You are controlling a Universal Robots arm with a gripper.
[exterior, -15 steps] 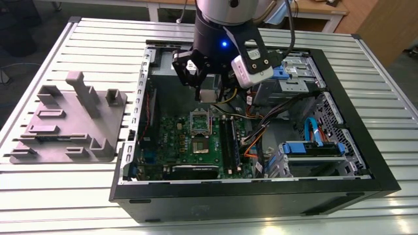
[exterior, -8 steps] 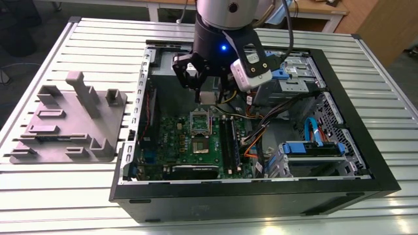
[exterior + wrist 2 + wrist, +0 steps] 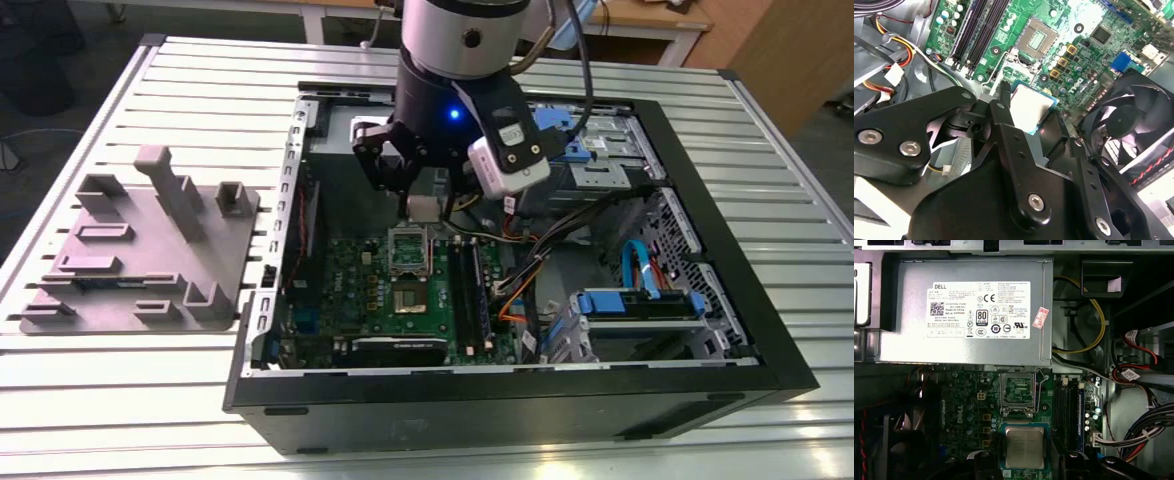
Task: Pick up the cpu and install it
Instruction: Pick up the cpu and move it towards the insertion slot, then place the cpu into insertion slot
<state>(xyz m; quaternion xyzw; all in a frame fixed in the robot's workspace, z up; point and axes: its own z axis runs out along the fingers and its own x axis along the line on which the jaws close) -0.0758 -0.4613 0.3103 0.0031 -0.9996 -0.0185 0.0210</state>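
Evidently, the gripper clasped the cpu flat by its edges — hanging near the open socket, likely to keep it level.

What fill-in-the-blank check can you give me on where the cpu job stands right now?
1. The gripper holds the cpu above the green ____.
2. The socket is ____, with no chip seated in it.
3. In the exterior view, the grey plastic tray sits outside the case, on that view's ____.

Missing words: motherboard; empty; left.
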